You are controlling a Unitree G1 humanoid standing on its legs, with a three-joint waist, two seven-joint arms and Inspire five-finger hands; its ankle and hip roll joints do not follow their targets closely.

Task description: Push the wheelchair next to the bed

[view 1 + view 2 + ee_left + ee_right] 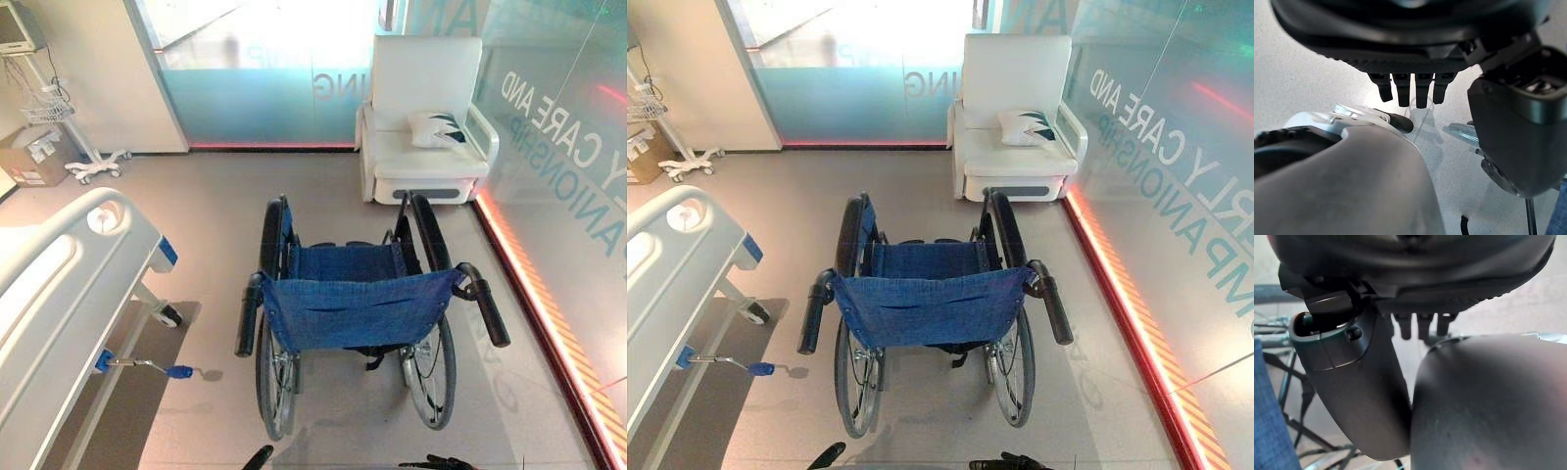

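At the very bottom of the head views, the tips of the two dark robot hands peek in: the left hand [259, 456] below the wheelchair's left rear wheel, the right hand [446, 462] below its right rear wheel. Neither touches the chair. In the left wrist view the left hand's fingers [1409, 92] hang straight and side by side over bare floor, holding nothing. In the right wrist view the right hand's fingers [1422, 325] likewise point straight out in a row, its thumb [1352, 382] apart from them, nothing between.

Just ahead stands the wheelchair with blue fabric seat and backrest [358, 308], its back toward the robot, on the grey floor [216, 211]. Its two black push handles [249, 315] stick out rearward on either side of the backrest, both free. The large spoked rear wheels [431, 372] rest on the floor, and black armrests run forward above the seat.

To the robot's left lies the white hospital bed with a rounded plastic end board [69, 284], well apart from the wheelchair, with a blue-handled metal crank [147, 366] projecting from its frame and a caster [168, 315] below.

Farther off, against the frosted glass wall [265, 88], sits a white padded armchair [423, 117] with a white patterned cushion [437, 128] on its seat. In the far left corner stand a white wheeled equipment stand [59, 117] and a brown cardboard box [31, 157]
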